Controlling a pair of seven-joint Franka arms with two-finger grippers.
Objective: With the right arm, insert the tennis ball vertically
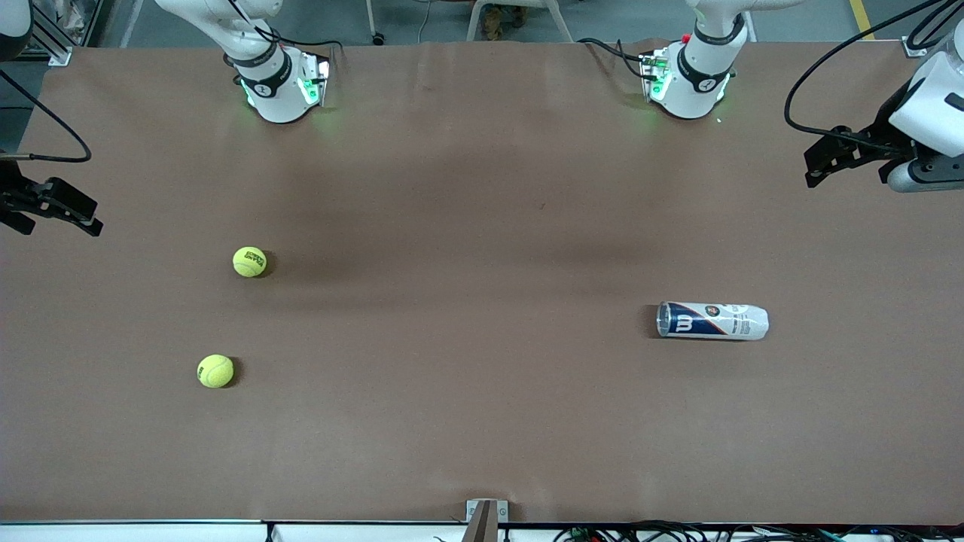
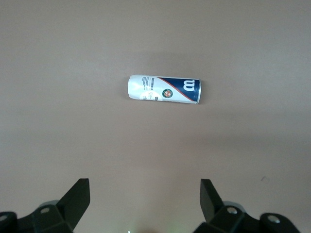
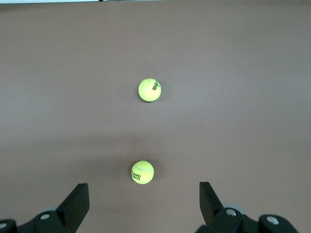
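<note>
Tennis balls: one (image 1: 249, 261) lies toward right arm's end of the table (image 1: 467, 421), second ball (image 1: 215, 371) nearer the front camera. Ball can (image 1: 712, 321) lies on its side toward left arm's end. Right gripper (image 3: 143, 206) spread, empty, above the balls. Left gripper (image 2: 145, 204) spread, empty, above the can.

Two tennis balls on the worktop (image 1: 482, 421): one ball (image 1: 249, 262) and a second ball (image 1: 215, 371). One ball can (image 1: 712, 321), lying down. Two robot arms, each with one hand.
</note>
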